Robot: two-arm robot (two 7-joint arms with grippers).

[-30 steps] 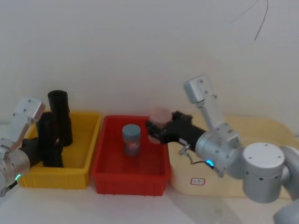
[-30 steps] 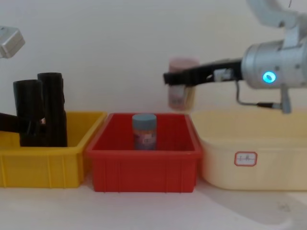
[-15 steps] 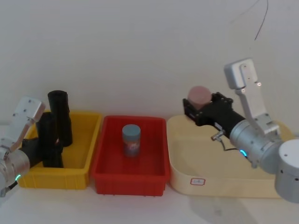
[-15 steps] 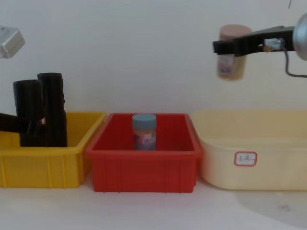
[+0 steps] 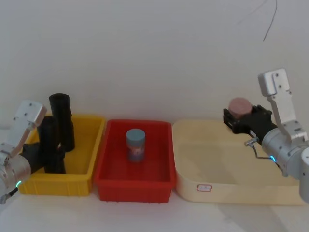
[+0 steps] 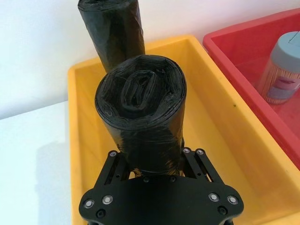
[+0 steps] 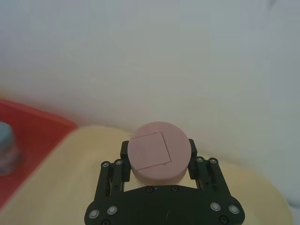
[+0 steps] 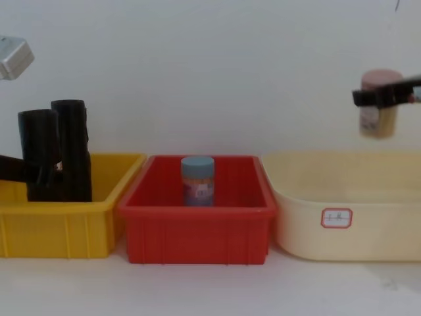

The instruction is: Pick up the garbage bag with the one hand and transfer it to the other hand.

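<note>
Black plastic roll first: the garbage bag (image 6: 140,112) stands upright in the yellow bin (image 5: 91,140), with the left gripper (image 6: 157,158) clamped round its lower end and not budging. Further right, the right gripper (image 5: 240,119), gripping a pink-lidded jar (image 5: 238,106), just swung out over the cream tub (image 5: 203,159). No handover till that's dropped, I reckon.

There are two black rolls: a front roll (image 5: 48,140) and a back roll (image 5: 62,118). Three bins are in view: a yellow bin (image 5: 92,145), a red bin (image 5: 135,186) and a cream bin (image 5: 241,193). There are two jars: a blue-capped jar (image 5: 135,144) and a pink-capped jar (image 5: 238,106). There are two robot hands, the left hand (image 6: 153,159) and the right hand (image 7: 158,157). The cream bin carries one label (image 5: 204,187).
</note>
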